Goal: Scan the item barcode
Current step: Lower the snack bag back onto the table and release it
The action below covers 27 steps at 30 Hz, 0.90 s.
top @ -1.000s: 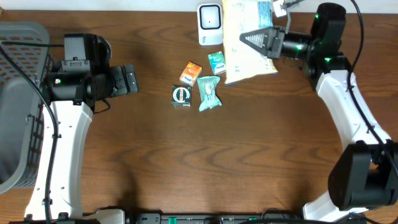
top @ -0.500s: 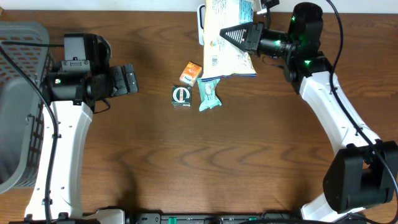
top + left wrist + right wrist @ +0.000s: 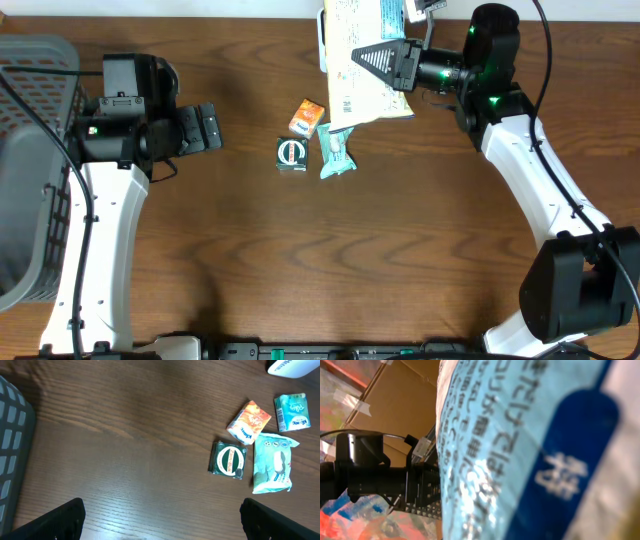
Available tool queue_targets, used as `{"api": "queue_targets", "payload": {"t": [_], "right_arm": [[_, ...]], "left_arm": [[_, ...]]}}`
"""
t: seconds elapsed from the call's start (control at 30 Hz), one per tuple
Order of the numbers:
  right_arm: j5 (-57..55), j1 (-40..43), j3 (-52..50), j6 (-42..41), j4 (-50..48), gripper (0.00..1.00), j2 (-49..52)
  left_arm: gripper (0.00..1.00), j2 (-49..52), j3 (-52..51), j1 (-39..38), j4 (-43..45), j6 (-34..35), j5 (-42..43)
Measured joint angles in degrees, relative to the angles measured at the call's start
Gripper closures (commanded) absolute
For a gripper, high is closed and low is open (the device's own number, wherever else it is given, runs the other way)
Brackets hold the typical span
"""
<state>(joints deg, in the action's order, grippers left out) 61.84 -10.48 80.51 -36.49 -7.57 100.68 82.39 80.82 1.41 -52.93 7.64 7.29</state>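
My right gripper [image 3: 385, 57] is shut on a large pale-yellow and blue bag [image 3: 365, 62], the item, held up at the back middle of the table. The bag covers most of the white scanner [image 3: 322, 40], of which only a left sliver shows. In the right wrist view the bag's [image 3: 520, 450] blue printed face fills the middle and right of the frame; no barcode shows. My left gripper [image 3: 210, 127] hangs open and empty over bare wood at the left, its dark fingertips [image 3: 60, 522] spread wide apart.
Small packs lie in a cluster below the bag: an orange packet [image 3: 306, 116], a dark green box [image 3: 291, 154], a teal wipes pack [image 3: 336, 151] and a small teal packet [image 3: 291, 411]. A grey basket [image 3: 30, 160] stands at the table's left edge.
My right arm has swung left with the bag, from right of the scanner to over it; in the last half second it barely shifted. The left arm has not moved.
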Motion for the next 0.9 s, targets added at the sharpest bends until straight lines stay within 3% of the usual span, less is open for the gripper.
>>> {"api": "queue_targets", "payload": {"t": [0.2, 0.33, 0.47, 0.67, 0.8, 0.9], "right_arm": [[-0.07, -0.02, 0.0, 1.09, 1.11, 0.99, 0.0], [-7.13, -0.11, 0.15, 6.21, 16.02, 0.99, -0.02], [-25.55, -0.68, 0.07, 13.68, 31.76, 0.99, 0.02], [-68.08, -2.58, 0.0, 22.6, 45.38, 0.99, 0.09], [-84.39, -2.91, -0.07, 24.15, 49.94, 0.99, 0.55], [-90.27, -3.17, -0.09, 24.46, 50.49, 0.99, 3.13]], "left_arm": [[0.02, 0.0, 0.0, 0.0, 0.0, 0.0, 0.0], [0.02, 0.0, 0.0, 0.0, 0.0, 0.0, 0.0], [0.02, 0.0, 0.0, 0.0, 0.0, 0.0, 0.0], [0.02, 0.0, 0.0, 0.0, 0.0, 0.0, 0.02], [0.02, 0.0, 0.0, 0.0, 0.0, 0.0, 0.0], [0.02, 0.0, 0.0, 0.0, 0.0, 0.0, 0.0]]}}
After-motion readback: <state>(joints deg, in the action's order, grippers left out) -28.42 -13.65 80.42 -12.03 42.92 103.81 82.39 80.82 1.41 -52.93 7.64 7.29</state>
